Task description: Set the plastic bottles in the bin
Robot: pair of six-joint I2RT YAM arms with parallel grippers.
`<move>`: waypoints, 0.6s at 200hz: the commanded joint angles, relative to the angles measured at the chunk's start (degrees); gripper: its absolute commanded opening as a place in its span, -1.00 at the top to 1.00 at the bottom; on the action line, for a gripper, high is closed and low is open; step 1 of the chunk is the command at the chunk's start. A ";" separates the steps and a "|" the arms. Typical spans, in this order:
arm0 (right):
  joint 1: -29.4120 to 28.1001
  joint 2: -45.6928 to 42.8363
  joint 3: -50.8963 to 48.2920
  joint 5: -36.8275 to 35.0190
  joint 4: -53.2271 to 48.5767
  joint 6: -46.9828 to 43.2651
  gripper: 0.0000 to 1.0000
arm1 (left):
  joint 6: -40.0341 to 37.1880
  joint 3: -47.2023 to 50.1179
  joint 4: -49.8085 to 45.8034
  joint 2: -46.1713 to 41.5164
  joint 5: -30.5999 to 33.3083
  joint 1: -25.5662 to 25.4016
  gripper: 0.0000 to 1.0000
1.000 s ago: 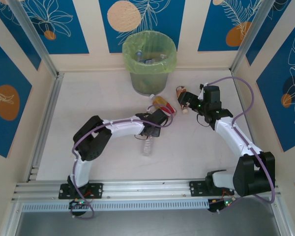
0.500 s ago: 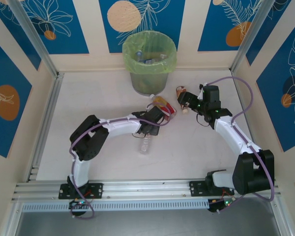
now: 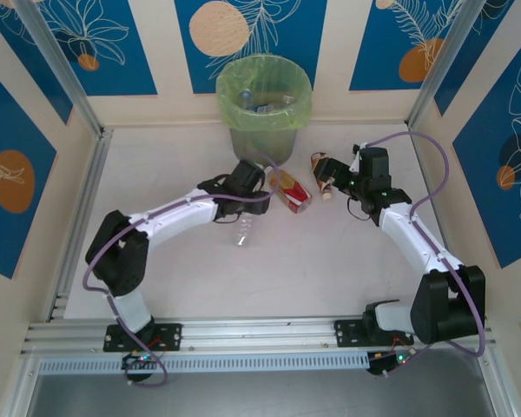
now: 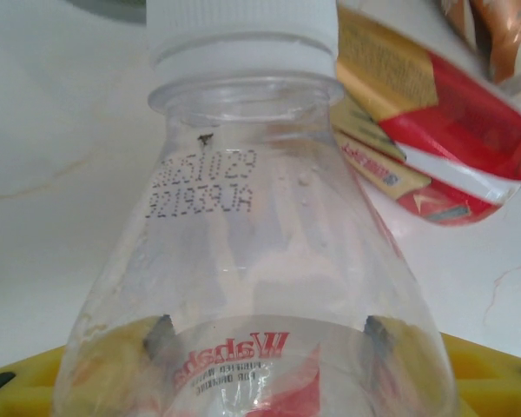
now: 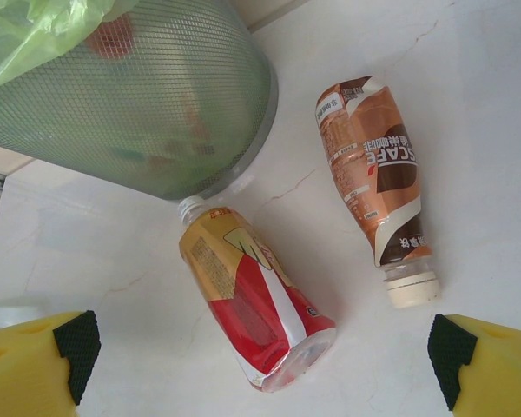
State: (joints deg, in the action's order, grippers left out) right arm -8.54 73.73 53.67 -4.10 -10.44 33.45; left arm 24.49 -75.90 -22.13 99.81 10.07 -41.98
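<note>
Your left gripper [image 4: 267,334] pinching clear bottle [image 4: 260,226], your right gripper [image 5: 262,352] spread wide above amber bottle [image 5: 252,295] and brown bottle [image 5: 371,174], both lying near-right of bin [image 5: 156,104]

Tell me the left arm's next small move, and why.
Probably lift the left gripper and carry the clear bottle above the rim of the bin before opening. The bottle sits clamped between its fingers, and the bin stands just beyond that arm.
</note>
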 commanded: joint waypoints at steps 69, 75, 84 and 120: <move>-1.05 -0.22 2.03 6.03 -1.79 -3.74 -1.00 | -3.48 -11.53 3.71 -3.64 -6.78 7.07 -0.14; -1.42 -0.17 2.14 5.92 -2.09 -4.06 -0.99 | -3.48 -11.81 4.76 -3.74 -6.03 7.23 -0.14; -1.90 -0.15 2.31 5.64 -2.38 -4.58 -1.00 | -3.86 -12.18 6.55 -3.74 -5.14 7.45 -0.14; -4.07 0.69 2.84 4.19 -3.36 -5.37 -1.00 | -4.14 -18.34 9.42 -1.33 -4.66 9.15 -0.13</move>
State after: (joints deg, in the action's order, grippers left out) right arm -11.33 73.73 54.72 0.01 -12.34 29.76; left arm 21.56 -88.42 -16.84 97.45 4.97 -34.48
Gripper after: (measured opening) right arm 0.998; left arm 0.572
